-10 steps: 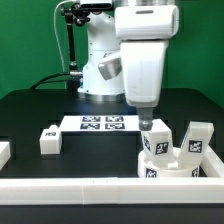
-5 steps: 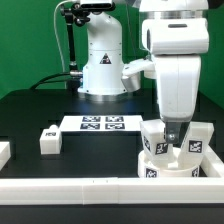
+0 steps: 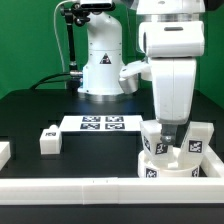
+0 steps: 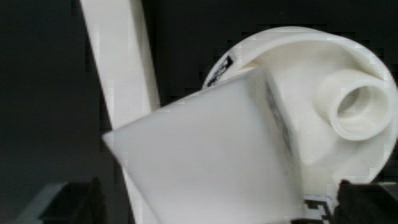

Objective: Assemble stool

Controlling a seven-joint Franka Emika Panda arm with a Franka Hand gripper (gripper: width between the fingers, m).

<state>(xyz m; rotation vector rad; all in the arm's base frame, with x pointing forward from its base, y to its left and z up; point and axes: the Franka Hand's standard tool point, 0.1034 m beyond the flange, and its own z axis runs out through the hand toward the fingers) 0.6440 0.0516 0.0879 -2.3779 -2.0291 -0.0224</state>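
The stool's round white seat [image 3: 172,172] sits at the front of the exterior view's right, against the front rail. Two tagged block legs, one [image 3: 153,141] and the other [image 3: 198,138], rest on it. A third leg [image 3: 48,138] lies alone on the exterior view's left. My gripper [image 3: 169,128] hangs open just above the seat, between the two legs. In the wrist view a white leg block [image 4: 205,150] fills the space between the dark fingertips [image 4: 71,205] of the gripper [image 4: 210,205]. The seat [image 4: 329,90] with its round socket lies just past it. Nothing is held.
The marker board [image 3: 102,123] lies flat mid-table in front of the robot base. A long white rail [image 3: 90,188] runs along the front edge and shows as a white strip [image 4: 116,60] in the wrist view. A small white piece [image 3: 4,151] sits at the exterior view's far left.
The arm has swung toward the exterior view's right, from over the seat's left leg to above the seat between the two legs. The jaws stayed open.
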